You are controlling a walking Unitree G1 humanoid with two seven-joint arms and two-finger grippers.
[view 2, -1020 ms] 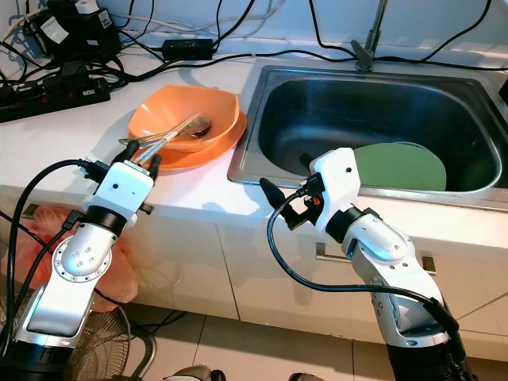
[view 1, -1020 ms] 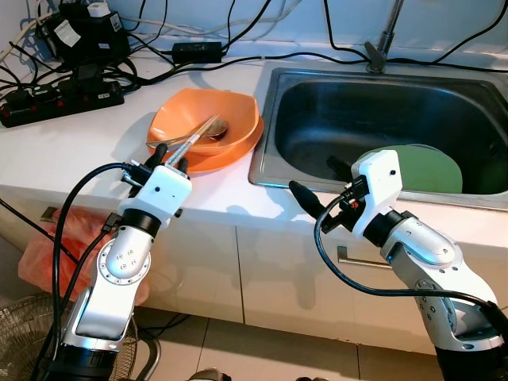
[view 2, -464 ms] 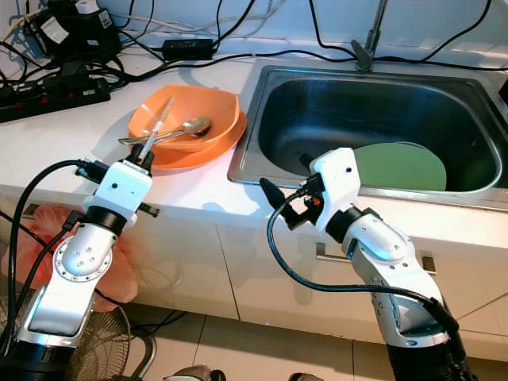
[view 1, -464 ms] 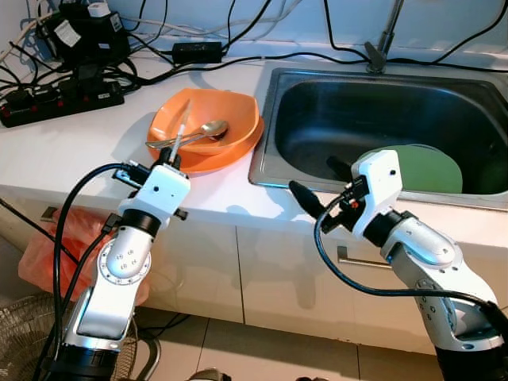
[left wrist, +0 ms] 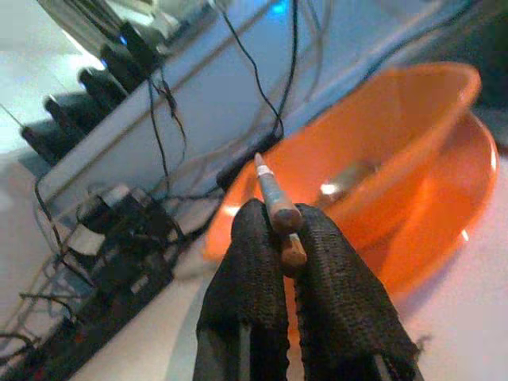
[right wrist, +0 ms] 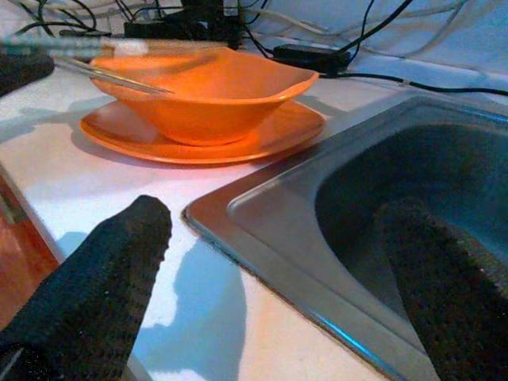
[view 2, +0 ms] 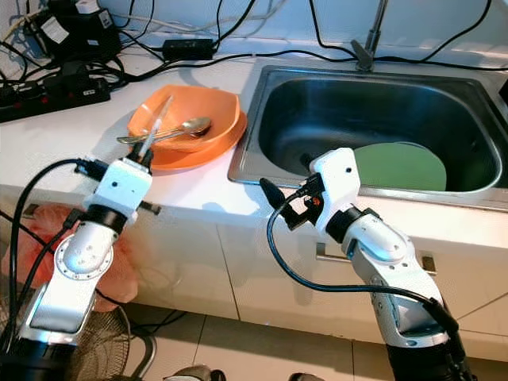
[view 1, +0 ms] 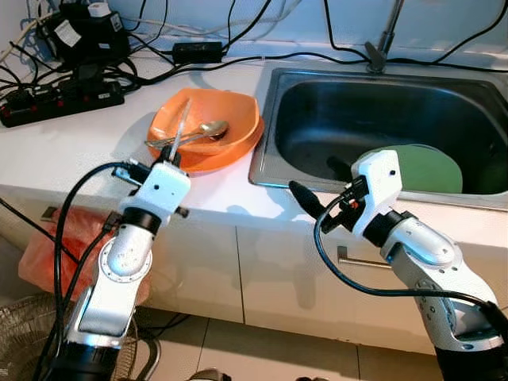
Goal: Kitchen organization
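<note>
The left end effector (left wrist: 278, 238) is clamped on chopsticks (view 1: 181, 127) angled over the orange bowl (view 1: 226, 119).

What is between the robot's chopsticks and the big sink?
Nothing visible blocks the way. The left claw holds the chopsticks over the orange bowl. From there to the sink lies just bare counter. The right claw hangs open at the sink's front edge.

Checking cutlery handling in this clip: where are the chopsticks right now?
The chopsticks are pinched in the left gripper, tips angled up over the near rim of the orange bowl, on the counter left of the sink.
</note>
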